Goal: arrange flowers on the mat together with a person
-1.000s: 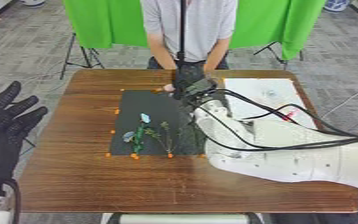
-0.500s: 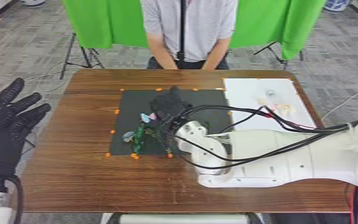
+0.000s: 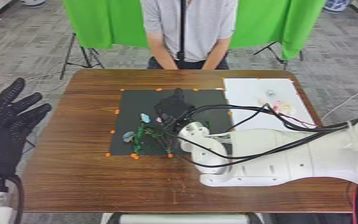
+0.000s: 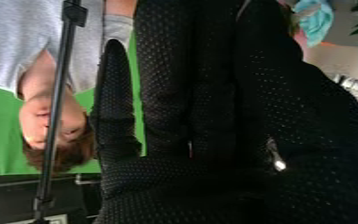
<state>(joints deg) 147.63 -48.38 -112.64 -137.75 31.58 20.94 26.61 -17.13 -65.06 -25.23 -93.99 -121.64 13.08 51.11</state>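
My right robot hand (image 3: 174, 106) is over the dark mat (image 3: 140, 102); I can't tell whether it's gripping anything. Beside it, flowers (image 3: 145, 118) lie on the mat. My left robot hand (image 3: 5, 132) is released, fingers spread, by the desk (image 3: 78, 175).

Holds the right hand (image 3: 174, 105) over the dark mat (image 3: 138, 102) on the table (image 3: 113, 187), near a small pink flower (image 3: 159, 120). Has a pale blue flower (image 3: 145, 118) and green stems (image 3: 139, 137) nearby on the mat. Holds the left hand (image 3: 3, 137) left of the table, with straight, spread fingers (image 3: 13, 92). Has a white sheet (image 3: 245, 90) to the mat's right, bearing small pale flowers (image 3: 285, 108).
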